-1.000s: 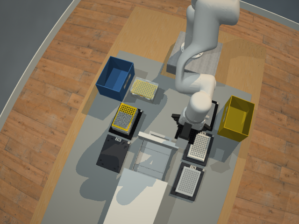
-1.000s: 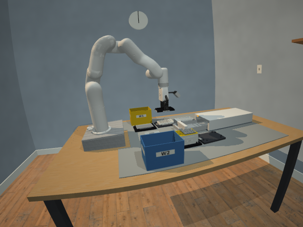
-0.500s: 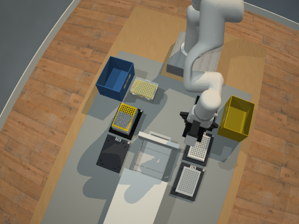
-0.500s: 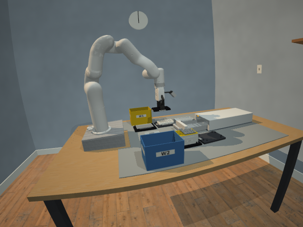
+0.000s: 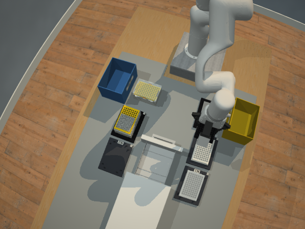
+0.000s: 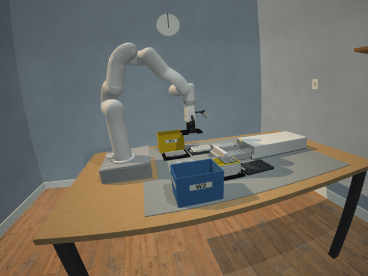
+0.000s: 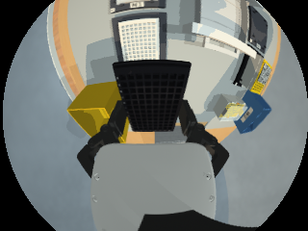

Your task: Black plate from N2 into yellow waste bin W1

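Hanging level in the air: the black plate (image 7: 153, 92), long axis running straight out ahead of the gripper (image 7: 153, 130), far short end pointing over the white plate (image 7: 139, 38) in its nest below. Sitting between the two fingers, middle clamped, its length sticking out about equally both ways past the fingertips. Standing almost fully spread, jaws pressing on the plate's two long sides. Hovering above the bench (image 6: 89, 207), just beside the yellow bin W1 (image 5: 242, 121), not yet over its rim.
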Available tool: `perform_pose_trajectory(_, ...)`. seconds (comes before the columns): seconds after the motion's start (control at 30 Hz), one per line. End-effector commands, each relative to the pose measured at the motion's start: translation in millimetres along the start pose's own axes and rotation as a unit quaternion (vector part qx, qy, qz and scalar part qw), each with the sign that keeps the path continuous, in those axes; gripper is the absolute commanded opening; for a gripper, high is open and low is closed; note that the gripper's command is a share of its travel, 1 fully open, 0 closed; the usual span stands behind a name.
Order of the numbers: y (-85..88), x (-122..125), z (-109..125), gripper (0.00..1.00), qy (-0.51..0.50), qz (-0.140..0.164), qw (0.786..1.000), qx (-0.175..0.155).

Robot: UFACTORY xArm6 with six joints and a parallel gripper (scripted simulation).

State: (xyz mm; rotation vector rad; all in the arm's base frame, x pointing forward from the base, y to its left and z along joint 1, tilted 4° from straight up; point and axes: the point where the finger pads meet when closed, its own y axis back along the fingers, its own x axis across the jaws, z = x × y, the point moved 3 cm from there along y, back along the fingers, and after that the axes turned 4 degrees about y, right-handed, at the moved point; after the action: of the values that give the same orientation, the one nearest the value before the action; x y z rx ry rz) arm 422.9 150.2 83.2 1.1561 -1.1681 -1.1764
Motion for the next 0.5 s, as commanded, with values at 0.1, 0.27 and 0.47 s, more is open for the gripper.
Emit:
perform_pose_trajectory(0.1, 1.7, -16.7, 8.4, 0.0, 0.0, -0.001, 1.0, 0.002)
perform_pose_trajectory(0.27, 1.7, -28.2, 15.2, 0.0, 0.0, -0.001, 1.0, 0.002)
perform_pose_trajectory(0.47, 1.6, -37.4, 20.7, 0.0, 0.0, -0.001, 1.0, 0.002)
